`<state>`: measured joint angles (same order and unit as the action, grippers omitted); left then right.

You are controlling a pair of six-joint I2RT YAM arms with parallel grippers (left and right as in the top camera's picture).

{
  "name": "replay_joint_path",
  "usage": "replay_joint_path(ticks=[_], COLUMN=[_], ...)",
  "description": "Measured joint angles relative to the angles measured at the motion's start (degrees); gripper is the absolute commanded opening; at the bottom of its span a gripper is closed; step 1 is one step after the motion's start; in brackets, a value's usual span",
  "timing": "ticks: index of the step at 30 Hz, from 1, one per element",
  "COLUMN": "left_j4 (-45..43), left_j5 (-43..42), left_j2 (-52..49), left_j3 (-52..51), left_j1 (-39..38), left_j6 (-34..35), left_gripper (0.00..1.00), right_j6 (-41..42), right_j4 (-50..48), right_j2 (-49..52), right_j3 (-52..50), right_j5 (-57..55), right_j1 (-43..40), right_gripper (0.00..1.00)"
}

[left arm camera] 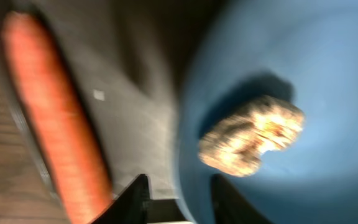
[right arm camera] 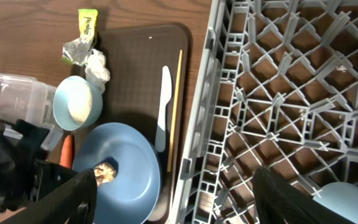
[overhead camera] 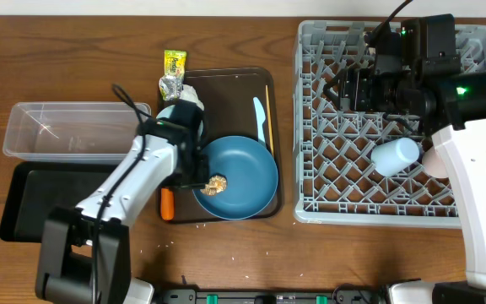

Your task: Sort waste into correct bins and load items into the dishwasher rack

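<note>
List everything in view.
rack: one, grey, right side
cup: one, light-blue, in rack
serving tray: one, dark brown, centre
plate: one, dark blue, on serving tray
food lump: one, brown, on plate
knife: one, light-blue, on serving tray
chopstick: one, wooden, beside knife
bowl: one, pale-blue, serving tray's left edge
tissue: one, white, beside bowl
wrapper: one, yellow-green, beyond tissue
carrot: one, orange, left of plate
tub: one, clear, left side
black tray: one, black, beside tub
left gripper: one, black, astride plate's rim
right gripper: one, black, open over rack
</note>
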<state>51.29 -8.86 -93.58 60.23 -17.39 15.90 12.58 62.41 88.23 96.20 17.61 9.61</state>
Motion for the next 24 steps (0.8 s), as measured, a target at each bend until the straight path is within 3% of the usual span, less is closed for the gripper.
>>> replay_joint_path(ticks=[3, 10, 18, 24], left_j4=[-1.44, -13.05, -14.08, -10.95], left_j5=[-0.55, -1.95, -1.68, 4.28], left_j2=[0.04, 0.04, 0.04, -0.28], left_j3=[0.22, 0.7, 0.98, 0.98], left_j1=[-4.22, -14.69, -15.28, -15.02], left_j6=[-1.01, -2.43, -1.95, -1.84], left_gripper=[0.47, 0.47, 0.47, 0.29], right_j6=[0.02, 0.02, 0.0, 0.0], right_j4=[0.0, 0.31, 1.62, 1.95], right_j2=[0.0, 0.0, 0.0, 0.0], right_j3=[0.0, 0.0, 0.0, 0.0], right_j5=[-0.57, -1.38, -1.6, -1.62], right_j1=[0.0, 0.0, 0.0, 0.0], right_gripper=[0.74, 0.74, 0.75, 0.75])
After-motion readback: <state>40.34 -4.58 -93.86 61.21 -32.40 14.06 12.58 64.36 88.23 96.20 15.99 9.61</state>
